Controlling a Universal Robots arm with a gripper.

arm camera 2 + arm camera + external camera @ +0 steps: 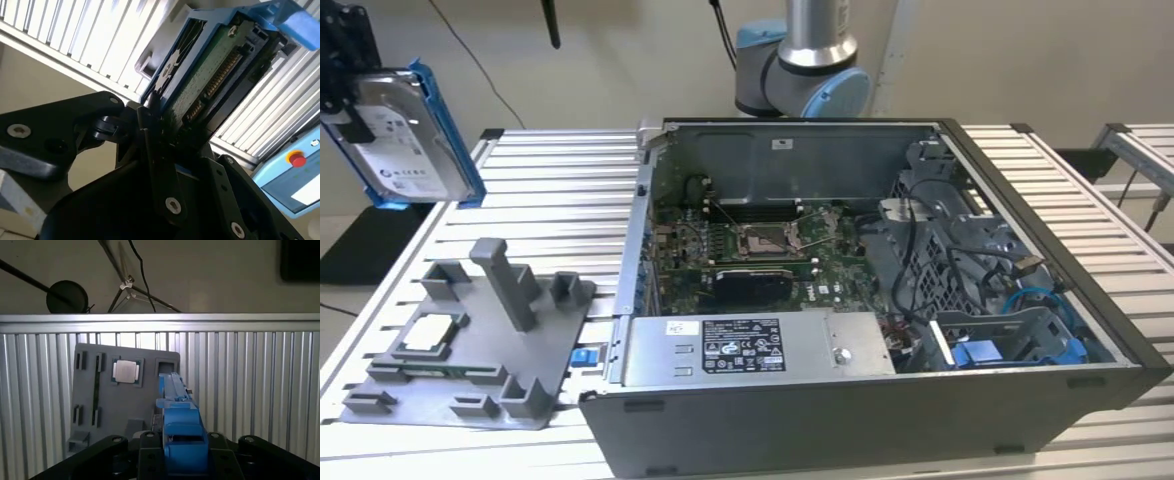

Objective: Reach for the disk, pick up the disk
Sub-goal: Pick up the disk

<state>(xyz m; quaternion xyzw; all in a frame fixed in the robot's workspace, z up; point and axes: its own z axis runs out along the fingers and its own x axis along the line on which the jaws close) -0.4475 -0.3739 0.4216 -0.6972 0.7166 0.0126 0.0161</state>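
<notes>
Slatted aluminium table with an open dark-grey computer case on it; I see the disk clamped and clear of the surface.

From my remote seat, the black gripper has its fingers drawn in narrow and pressing on both faces of the disk, a flat silver-grey metal hard drive with a white label and blue plastic rails. It hangs upright in the air over the table's corner at the exterior view's far left, touching nothing else. The second wrist view shows its green circuit-board underside inside the blue frame. Beneath it, near the table's edge on the exterior view's left, lies a grey plastic fixture plate carrying a small square silvery chip.
</notes>
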